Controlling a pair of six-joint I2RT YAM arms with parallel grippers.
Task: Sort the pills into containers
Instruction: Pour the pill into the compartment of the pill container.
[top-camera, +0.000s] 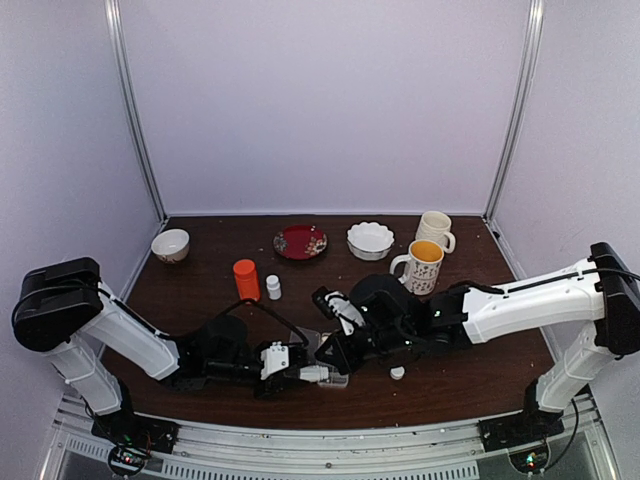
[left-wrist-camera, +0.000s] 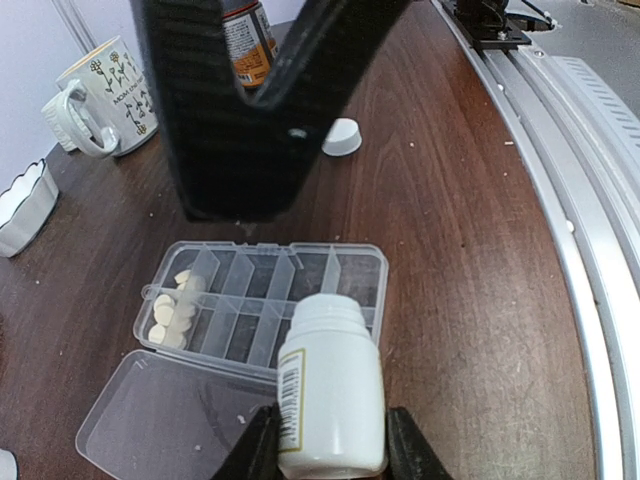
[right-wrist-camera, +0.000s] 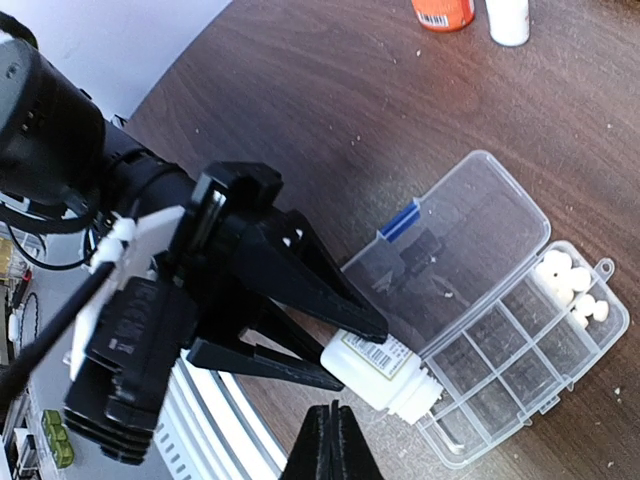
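Observation:
The clear pill box (left-wrist-camera: 340, 275) lies open on the dark table with its lid (left-wrist-camera: 170, 415) folded flat. Several whitish pills (left-wrist-camera: 168, 315) fill its two end containers (right-wrist-camera: 572, 285); the other cells look empty. My left gripper (left-wrist-camera: 335, 445) is shut on a small uncapped white bottle (left-wrist-camera: 332, 385), lying tilted with its mouth over the box's edge (right-wrist-camera: 415, 392). My right gripper (right-wrist-camera: 333, 410) is shut and empty, hovering just above the bottle and box (top-camera: 332, 352). From the left wrist it appears as a black wedge (left-wrist-camera: 240, 150).
A white cap (top-camera: 397, 373) lies right of the box. An orange bottle (top-camera: 246, 279) and a small white bottle (top-camera: 273, 287) stand behind. Along the back are a bowl (top-camera: 170, 244), red plate (top-camera: 300, 241), fluted white dish (top-camera: 370, 240) and two mugs (top-camera: 423, 265).

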